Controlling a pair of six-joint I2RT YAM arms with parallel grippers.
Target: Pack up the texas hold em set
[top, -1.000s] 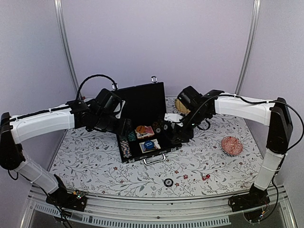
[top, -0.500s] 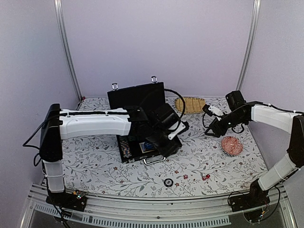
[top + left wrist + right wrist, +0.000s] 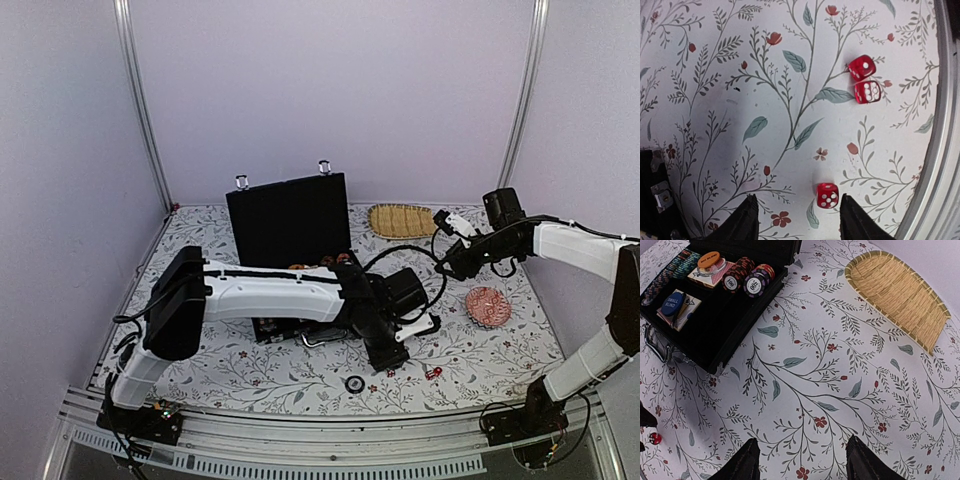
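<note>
The black briefcase stands open at mid table, its base partly hidden behind my left arm. In the right wrist view the briefcase holds chip rows, an orange disc and a blue disc on card decks. My left gripper is open low over the table front. In its wrist view the left gripper has one red die between its fingertips, near the right finger. Two more dice lie beyond. A black disc lies near the front edge. My right gripper is open and empty.
A woven straw mat lies at the back right, also in the right wrist view. A red patterned dish sits at the right under my right arm. The metal table rail runs close beside the dice.
My left arm has swung from over the briefcase to the front right and come down over the dice. My right arm pulled away from the case to the right and has since stayed there.
</note>
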